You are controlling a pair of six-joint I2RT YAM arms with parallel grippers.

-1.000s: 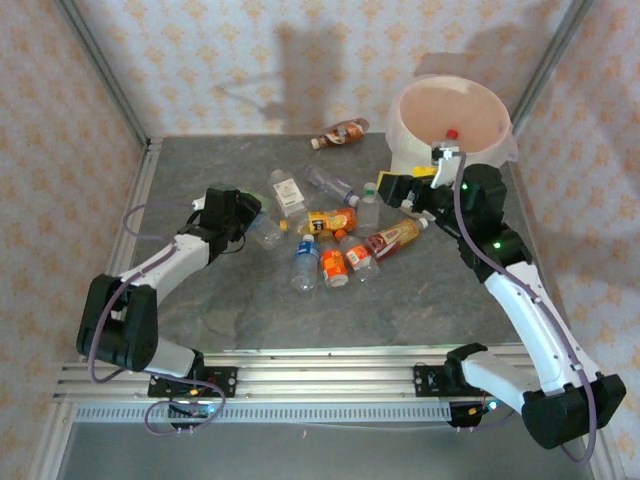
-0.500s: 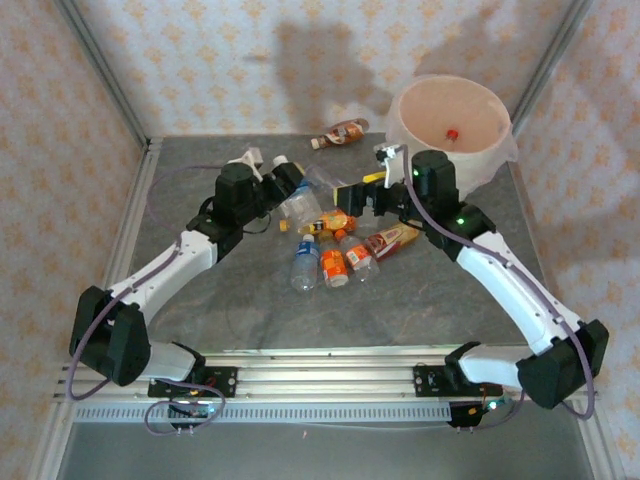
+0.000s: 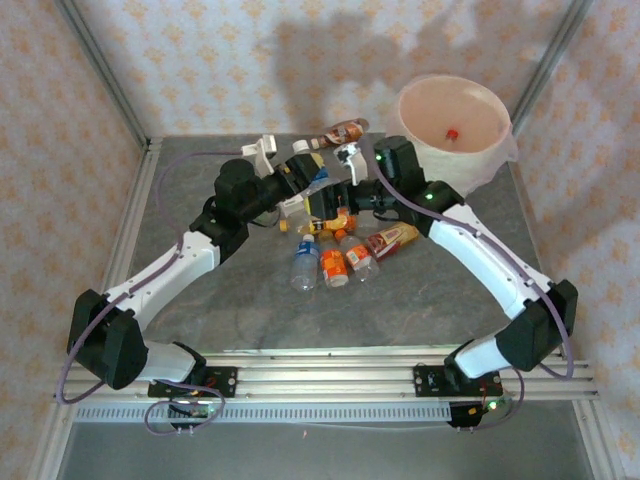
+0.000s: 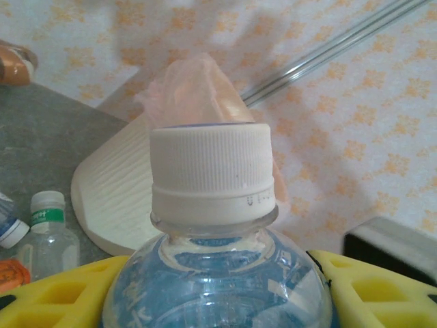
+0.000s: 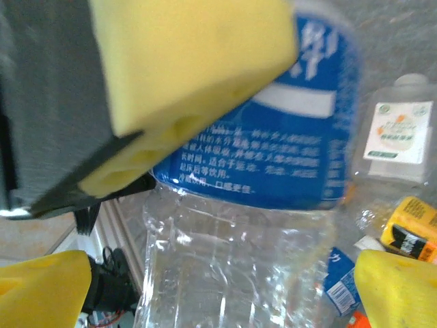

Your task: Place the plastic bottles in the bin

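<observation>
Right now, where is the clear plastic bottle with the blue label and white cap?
In the left wrist view the bottle is gripped in the left claw, cap toward the cream-white bin, above the mid-table bottle pile.

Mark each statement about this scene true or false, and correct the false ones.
1. The left jaws are shut on a clear plastic bottle with a white cap and blue label. True.
2. The right jaws are shut on an orange-labelled bottle. False: they stand open on either side of the clear plastic bottle.
3. The large round cream-white bin has nothing in it. False: a small red thing lies inside.
4. A brown-red plastic bottle lies apart from the pile of bottles, behind it. True.
</observation>
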